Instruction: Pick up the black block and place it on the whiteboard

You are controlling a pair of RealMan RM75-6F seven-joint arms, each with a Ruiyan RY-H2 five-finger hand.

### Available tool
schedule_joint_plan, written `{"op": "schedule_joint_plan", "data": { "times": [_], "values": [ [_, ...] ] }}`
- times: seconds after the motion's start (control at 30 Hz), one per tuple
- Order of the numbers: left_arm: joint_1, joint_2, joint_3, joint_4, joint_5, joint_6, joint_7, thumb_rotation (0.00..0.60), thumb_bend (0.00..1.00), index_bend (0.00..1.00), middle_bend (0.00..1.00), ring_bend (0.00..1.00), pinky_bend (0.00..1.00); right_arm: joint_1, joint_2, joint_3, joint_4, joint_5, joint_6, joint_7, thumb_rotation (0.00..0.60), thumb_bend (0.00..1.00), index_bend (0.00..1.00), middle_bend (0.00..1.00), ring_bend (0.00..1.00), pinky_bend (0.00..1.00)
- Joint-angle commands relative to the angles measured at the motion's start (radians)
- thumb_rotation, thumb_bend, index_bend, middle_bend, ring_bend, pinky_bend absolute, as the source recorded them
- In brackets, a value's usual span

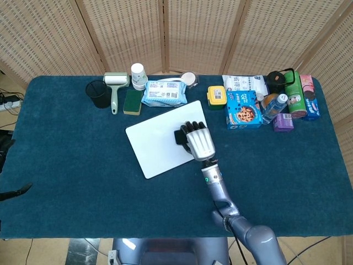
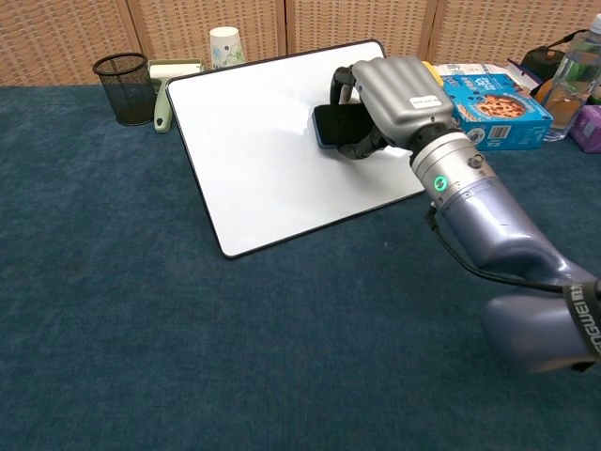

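My right hand (image 1: 197,139) (image 2: 390,99) grips the black block (image 1: 179,136) (image 2: 333,125), a dark flat piece with a blue edge, over the right part of the whiteboard (image 1: 157,141) (image 2: 254,150). The fingers curl around the block from its right side. Whether the block touches the board I cannot tell. The whiteboard lies flat on the blue table cloth, tilted in plan. At the far left edge of the head view the dark fingers of my left hand show.
Along the back stand a black mesh cup (image 1: 99,94) (image 2: 124,86), a lint roller (image 1: 115,88), a green sponge (image 1: 132,101), a paper cup (image 1: 138,75) (image 2: 225,45), a wipes pack (image 1: 164,93), a cookie box (image 1: 243,109) (image 2: 495,97), bottles and cans (image 1: 298,94).
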State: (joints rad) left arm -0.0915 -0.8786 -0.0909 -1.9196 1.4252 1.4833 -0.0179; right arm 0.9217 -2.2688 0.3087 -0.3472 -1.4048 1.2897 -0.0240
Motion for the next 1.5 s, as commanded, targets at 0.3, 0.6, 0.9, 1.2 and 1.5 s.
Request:
{"op": "schedule_joint_plan", "data": {
  "times": [0.3,0.6,0.9,1.2,1.5],
  "values": [
    [0.005,0.007,0.005,0.000,0.011,0.004,-0.017,0.600,0.10,0.00,0.00,0.00,0.03,0.003,0.001,0.000,-0.012,0.022,0.033,0.002,0.600,0.27,0.16,0.15,0.24,0.20],
    [0.004,0.004,0.008,-0.005,0.016,0.005,-0.001,0.600,0.11,0.00,0.00,0.00,0.03,-0.013,0.017,-0.011,-0.021,0.011,0.078,0.026,0.600,0.24,0.10,0.10,0.17,0.12],
    [0.004,0.003,0.008,-0.007,0.014,0.005,0.002,0.600,0.10,0.00,0.00,0.00,0.03,-0.051,0.075,-0.017,-0.124,0.010,0.100,0.016,0.600,0.16,0.07,0.06,0.12,0.07],
    [0.002,0.004,0.011,-0.005,0.023,0.003,0.005,0.600,0.11,0.00,0.00,0.00,0.03,-0.161,0.311,-0.087,-0.364,-0.065,0.198,0.059,0.600,0.00,0.07,0.05,0.11,0.06],
    [0.007,0.000,0.021,-0.012,0.041,0.010,0.021,0.600,0.11,0.00,0.00,0.00,0.03,-0.363,0.805,-0.196,-0.928,-0.047,0.151,-0.017,0.600,0.00,0.12,0.06,0.09,0.10]
  ]
}}
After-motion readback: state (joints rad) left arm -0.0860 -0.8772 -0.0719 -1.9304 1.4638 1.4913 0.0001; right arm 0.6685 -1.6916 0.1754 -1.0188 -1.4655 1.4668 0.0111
